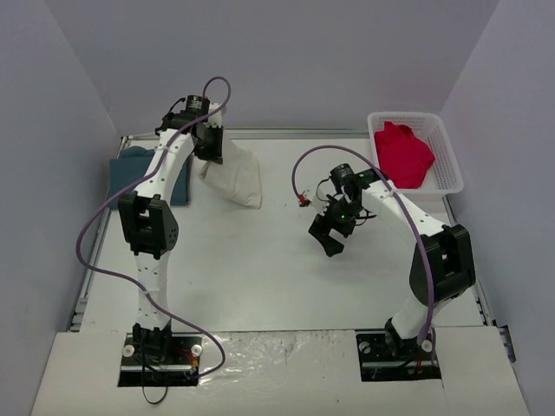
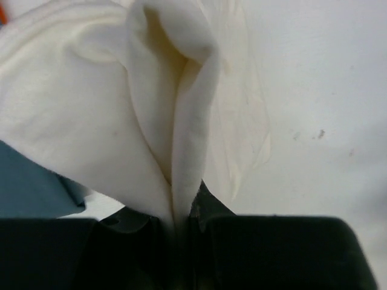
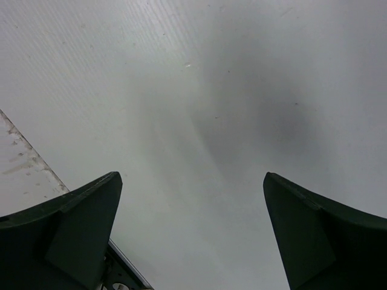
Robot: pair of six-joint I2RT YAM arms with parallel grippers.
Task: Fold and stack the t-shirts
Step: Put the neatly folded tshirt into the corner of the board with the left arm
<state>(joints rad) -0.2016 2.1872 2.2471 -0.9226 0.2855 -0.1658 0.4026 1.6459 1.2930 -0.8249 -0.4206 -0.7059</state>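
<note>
Jaws: left gripper pinched on the cream-white t-shirt — right gripper spread wide above the table.
Cream-white t-shirt hangs at far left, beside the teal-blue t-shirt — red t-shirt lies in the white basket.

- We see a white bench with a matt, faintly speckled top, boxed in on three sides.
- The back wall, left wall and right wall are plain pale grey-lilac panels.
- A metal rail runs along the bench's left edge.
- The light is even and soft; we find only blurred shadows on the bench.
</note>
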